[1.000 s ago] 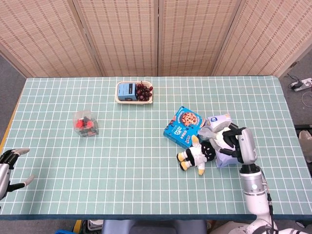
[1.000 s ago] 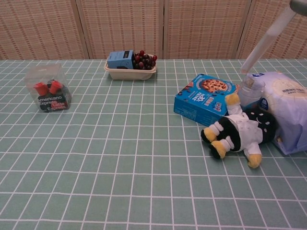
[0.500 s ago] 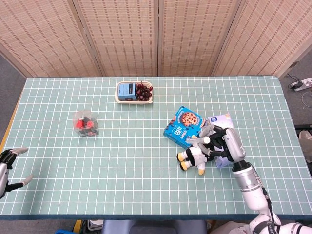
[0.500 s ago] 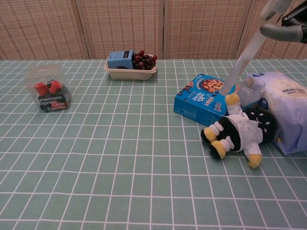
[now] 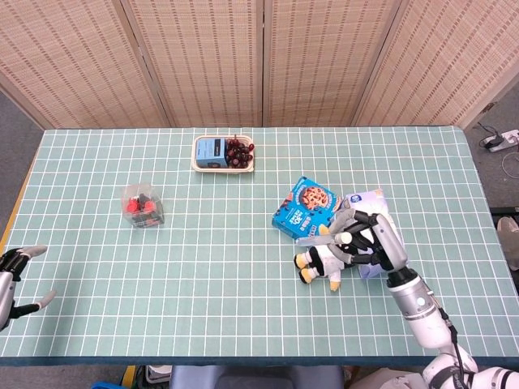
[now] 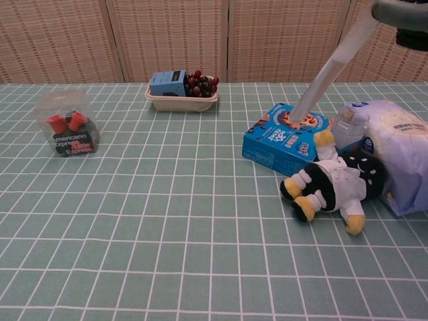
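Note:
My right hand hovers over a black-and-white plush toy lying on its side, fingers nearly closed and a long clear tube in them. In the chest view the right hand shows only at the top right, the clear tube it holds slanting down over the blue cookie box, while the plush toy lies untouched on the cloth. A pale lavender bag sits just behind the hand. At the table's left edge my left hand is open and holds nothing.
A cream tray with a small blue box and dark grapes stands at the back centre. A clear box of red capsules sits at the left. A woven folding screen stands behind the green gridded table.
My right hand has moved left from over the lavender bag to over the plush toy. The left hand and the objects have not moved.

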### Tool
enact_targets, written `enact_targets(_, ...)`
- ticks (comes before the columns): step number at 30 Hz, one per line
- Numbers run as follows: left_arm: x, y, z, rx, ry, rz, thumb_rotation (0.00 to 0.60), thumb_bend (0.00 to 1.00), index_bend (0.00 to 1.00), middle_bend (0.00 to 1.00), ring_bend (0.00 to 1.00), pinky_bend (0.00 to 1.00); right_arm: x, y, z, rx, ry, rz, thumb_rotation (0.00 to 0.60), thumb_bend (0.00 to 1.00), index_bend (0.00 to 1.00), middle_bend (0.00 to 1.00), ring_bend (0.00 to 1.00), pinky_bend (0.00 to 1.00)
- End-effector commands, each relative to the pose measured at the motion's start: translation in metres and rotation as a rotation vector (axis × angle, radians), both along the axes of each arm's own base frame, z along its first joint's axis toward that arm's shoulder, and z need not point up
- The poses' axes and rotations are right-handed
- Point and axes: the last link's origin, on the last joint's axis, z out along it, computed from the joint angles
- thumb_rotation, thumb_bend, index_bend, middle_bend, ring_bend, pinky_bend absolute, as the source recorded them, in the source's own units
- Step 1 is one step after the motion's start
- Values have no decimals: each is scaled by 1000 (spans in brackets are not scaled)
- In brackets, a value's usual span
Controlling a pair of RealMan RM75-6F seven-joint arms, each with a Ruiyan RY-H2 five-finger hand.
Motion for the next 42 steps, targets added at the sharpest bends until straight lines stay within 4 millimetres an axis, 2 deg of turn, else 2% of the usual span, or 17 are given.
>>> enact_targets(1,0,0,0,-1,0,2,600,169,288,260,196,473,-9,-2,4,-28,70,41,600,329,658,1000,1000,1000)
enact_targets(8,-1,0,0,-3,0,7,600,170,288,260,196,473,-15,-8,-10,-218,388,40,600,330,658,1000,1000,1000)
enact_targets(12,-1,0,0,-2,-1,7,600,170,288,260,196,473,-12,-8,-15,-266,447,34,600,330,658,1000,1000,1000)
enact_targets(15,-1,0,0,-2,-1,6,600,169,288,260,196,473,-6,-6,-15,-230,352,31,600,330,659,1000,1000,1000)
enact_targets(20,-1,0,0,-2,-1,8,600,169,288,260,196,473,-2,-2,-5,-68,60,62,600,331,665,1000,1000,1000)
enact_targets(28,-1,1,-1,-5,4,10,600,169,288,260,196,473,-8,-1,2,7,-60,100,600,330,672,1000,1000,1000)
enact_targets(30,-1,1,-1,-6,5,12,600,169,288,260,196,473,-11,-3,1,-22,-12,94,600,330,674,1000,1000,1000)
enact_targets(38,-1,1,-1,-7,5,14,600,169,288,260,196,473,-16,-9,-14,-267,371,72,600,330,674,1000,1000,1000)
enact_targets(42,-1,1,0,-5,3,14,600,169,288,260,196,473,-12,-7,-20,-296,412,80,600,330,674,1000,1000,1000)
